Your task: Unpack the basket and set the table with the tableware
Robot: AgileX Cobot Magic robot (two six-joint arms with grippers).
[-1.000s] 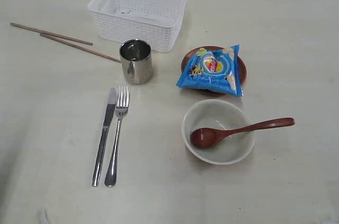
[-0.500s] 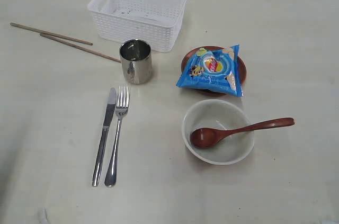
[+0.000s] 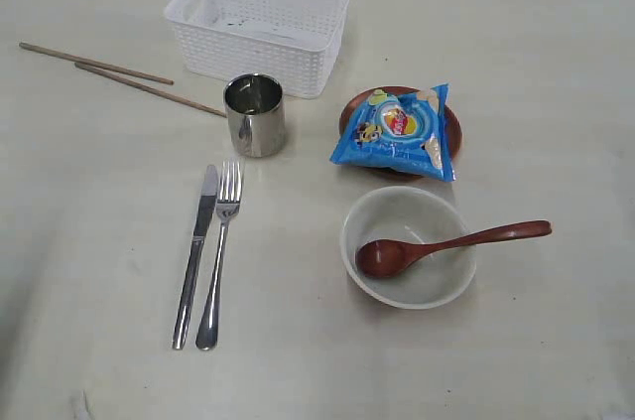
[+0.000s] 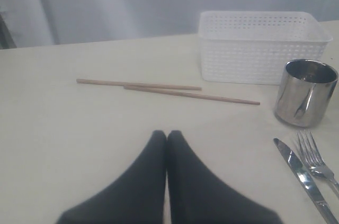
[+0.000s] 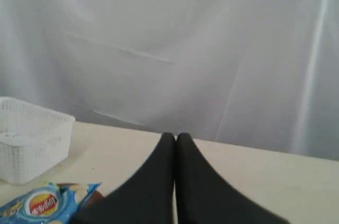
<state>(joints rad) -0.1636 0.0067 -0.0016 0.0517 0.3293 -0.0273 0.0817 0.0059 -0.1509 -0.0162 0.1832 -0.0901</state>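
The white lattice basket (image 3: 260, 26) stands at the back of the cream table (image 3: 89, 241); nothing shows inside it. Two wooden chopsticks (image 3: 119, 75) lie to its left. In front of it a steel cup (image 3: 255, 115) stands upright. A knife (image 3: 195, 253) and fork (image 3: 219, 252) lie side by side nearer the front. A brown plate (image 3: 349, 114) carries a blue snack packet (image 3: 399, 131). A reddish wooden spoon (image 3: 446, 245) rests in the off-white bowl (image 3: 408, 246). Neither arm shows in the exterior view. My left gripper (image 4: 167, 134) is shut and empty, as is my right gripper (image 5: 176, 136).
A pale curtain (image 5: 175, 49) hangs behind the table's far edge. Bare tabletop lies at the left, the right and along the front edge.
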